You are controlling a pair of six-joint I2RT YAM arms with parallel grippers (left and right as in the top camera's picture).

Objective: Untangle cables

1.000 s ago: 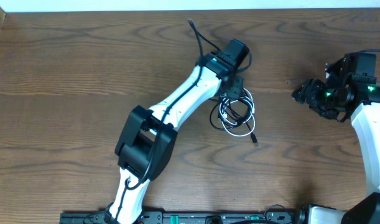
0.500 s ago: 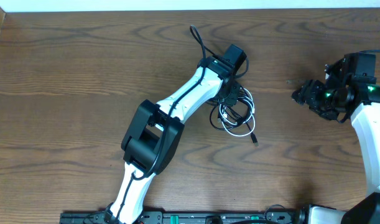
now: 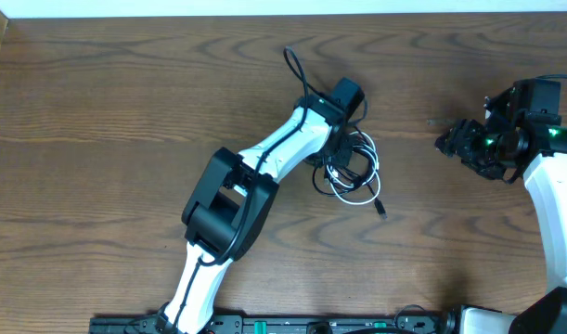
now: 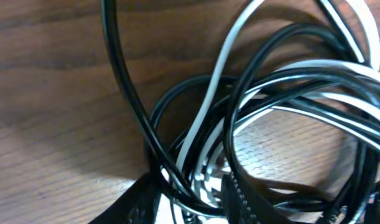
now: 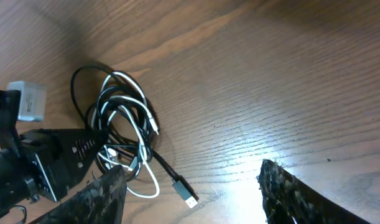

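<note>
While the cables (image 3: pixel 354 167) sit in one tangled coil mid-surface (image 3: pixel 97 139), the left hand (image 4: pixel 191 190) is down on the coil's top-left edge. It is closing on a bunch of strands, and this looks set to be a pinch on both colours, not one. The right hand (image 5: pixel 191 171) is spread with nothing in it, hovering well apart to the coil's right. The left arm is clearly nearer.

The white cable (image 4: pixel 206 118) and black cable (image 4: pixel 125 87) loop through each other several times, with no clean split visible. There is a free end: a black tail with a plug (image 5: pixel 188 200) runs out of the coil's lower right. Its long axis is diagonal, pointing away from the left hand and toward the right arm's side.

Judgement: untangling has barely started, and the cords are fully interlaced. The next move likely turns on that tail. It lies on the right hand's side, so the right hand could take it and pull outward while the left anchors. Risk: the whole coil drags along, since the left hand is about to grip both cords.
</note>
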